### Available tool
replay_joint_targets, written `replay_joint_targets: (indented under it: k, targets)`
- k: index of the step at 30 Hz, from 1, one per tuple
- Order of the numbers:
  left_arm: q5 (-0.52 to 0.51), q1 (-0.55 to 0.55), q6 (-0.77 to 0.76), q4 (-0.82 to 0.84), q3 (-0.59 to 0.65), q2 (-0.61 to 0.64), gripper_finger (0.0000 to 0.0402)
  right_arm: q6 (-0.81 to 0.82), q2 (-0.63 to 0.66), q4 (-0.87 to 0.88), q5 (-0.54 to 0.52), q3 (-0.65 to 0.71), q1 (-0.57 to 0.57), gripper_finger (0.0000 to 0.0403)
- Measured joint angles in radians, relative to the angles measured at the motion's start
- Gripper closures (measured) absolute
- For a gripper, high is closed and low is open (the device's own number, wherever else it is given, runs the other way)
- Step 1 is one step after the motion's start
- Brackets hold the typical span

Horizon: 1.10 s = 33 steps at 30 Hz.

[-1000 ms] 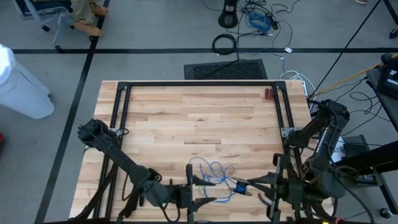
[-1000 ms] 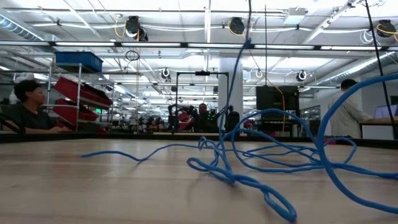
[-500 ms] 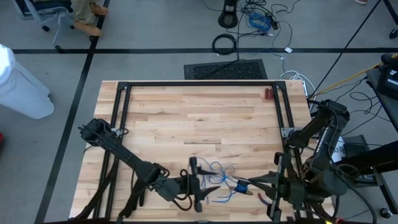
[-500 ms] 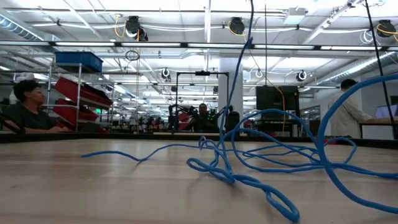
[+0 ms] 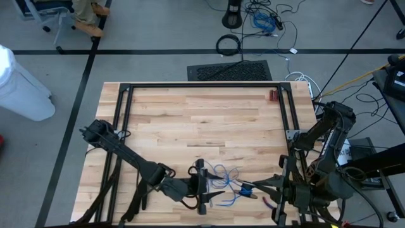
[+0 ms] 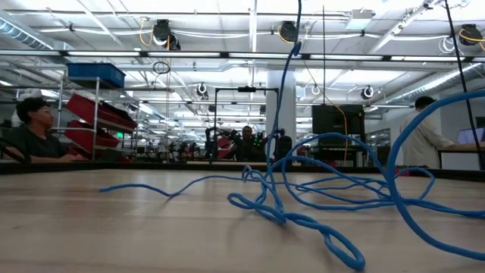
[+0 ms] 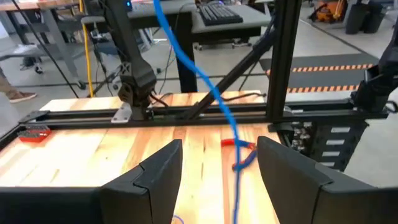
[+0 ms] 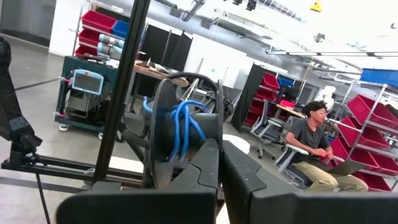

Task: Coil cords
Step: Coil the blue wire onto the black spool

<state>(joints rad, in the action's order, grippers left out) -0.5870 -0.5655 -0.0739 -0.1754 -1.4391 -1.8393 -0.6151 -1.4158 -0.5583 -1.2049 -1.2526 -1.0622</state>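
The thin blue cord lies in loose, tangled loops on the wooden table near its front edge. In the low view one strand of it rises steeply out of the top of the picture. My left gripper stands open at the loops. In its wrist view a blue strand slants down between its two fingers. My right gripper is shut and points toward the table's left edge, at the cord's black spool. My right gripper has the black spool that the cord is wound on, coming level from the table's right; its own shut fingers hide the place of contact. Blue loops bunch just beyond its fingertips. My left gripper: I cannot tell whether its fingers touch the strand between them.
A black frame runs round the table top. A small red object lies at the far right corner. Red-handled pliers lie on the wood by the cord. A thick black cable ring lies on the floor. People sit in the room behind.
My left gripper has moved down and toward the table's far edge, in among the cord's loops, and has rolled about its own axis, so its fingers now stand on either side of a strand. The loops on the table have kept their shape.
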Motion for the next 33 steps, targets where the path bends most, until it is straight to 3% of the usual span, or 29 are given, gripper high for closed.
replay_joint_targets:
  k: [21,27,33]
  targets:
    - [0.065,0.014,0.008,0.005,0.0,0.0,0.0325,0.0,0.0,0.0,0.002,0.0,0.008,0.0403]
    - [0.07,0.016,0.009,0.004,0.0,0.0,0.0389,0.0,0.0,0.0,0.002,0.0,0.008,0.0403]
    - [0.084,0.016,0.03,-0.002,0.0,0.0,0.0395,0.0,0.0,0.001,0.002,0.0,0.008,0.0403]
